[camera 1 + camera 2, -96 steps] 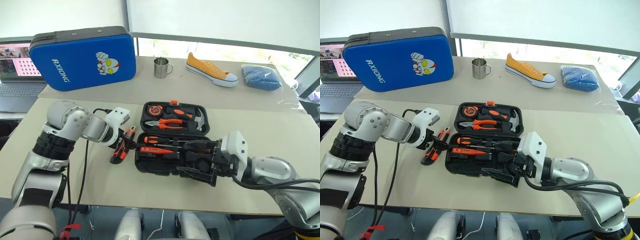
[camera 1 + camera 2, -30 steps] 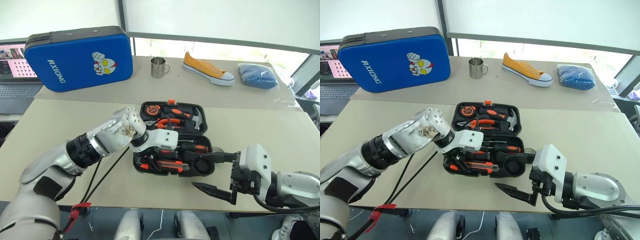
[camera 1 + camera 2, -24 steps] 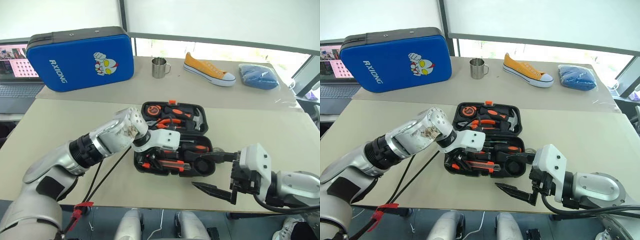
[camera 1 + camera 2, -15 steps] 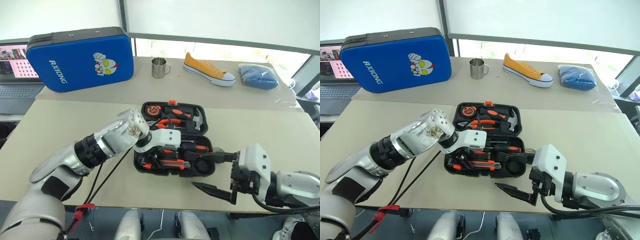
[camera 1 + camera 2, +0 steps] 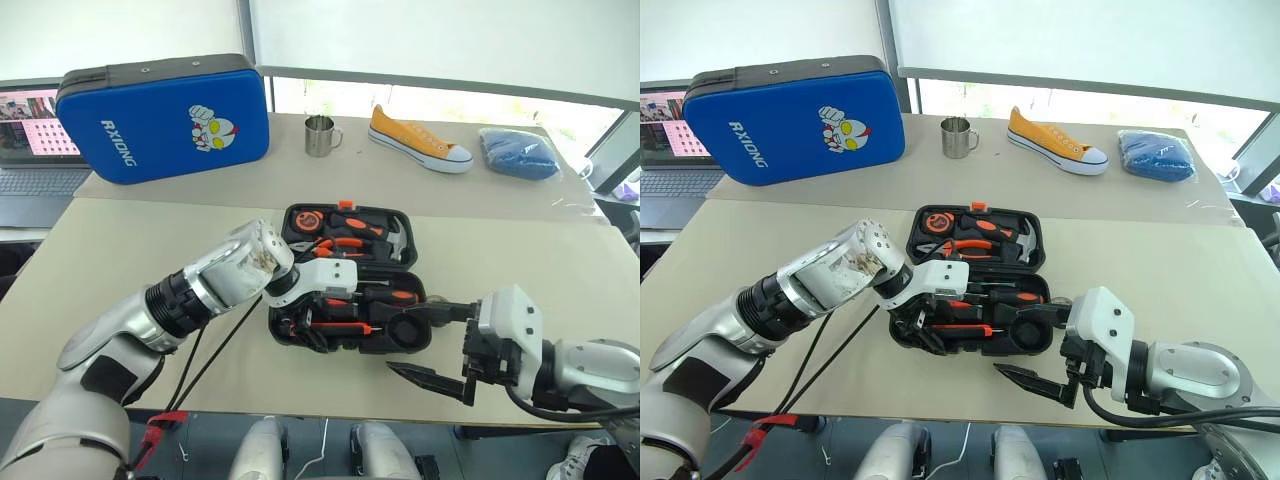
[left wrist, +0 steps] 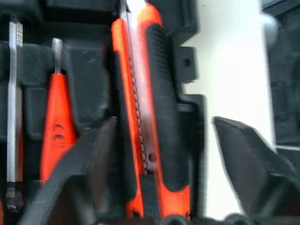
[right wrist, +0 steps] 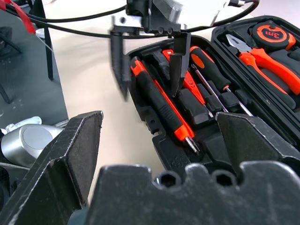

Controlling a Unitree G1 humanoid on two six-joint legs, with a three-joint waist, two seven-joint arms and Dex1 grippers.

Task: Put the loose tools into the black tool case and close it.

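A wide beige table [image 5: 120, 230] runs under a bright window, and along its far edge sit a big blue case [image 5: 165, 115], a metal mug [image 5: 320, 134], a yellow sneaker [image 5: 420, 140] and a blue cloth bundle [image 5: 520, 152]; a laptop [image 5: 40, 150] shows at the far left corner. In the middle, toward the near edge, the black tool case [image 5: 345, 278] lies open, lid half away from us with pliers [image 5: 340, 243], a tape measure [image 5: 305, 217] and a hammer [image 5: 398, 238] seated in it. The left gripper [image 5: 925, 322] is down over the case's near left corner, fingers spread apart, one either side of the utility knife [image 6: 145, 117], which lies in its slot in the tray, nothing pinched. Beside the knife there's a slim orange tool [image 6: 56, 122], and a black-handled screwdriver [image 7: 211, 70] further along the tray. The right gripper [image 5: 430, 345] hovers just off the case's near right corner, over the table's near edge, fingers wide apart and empty. The case lid stands fully open.
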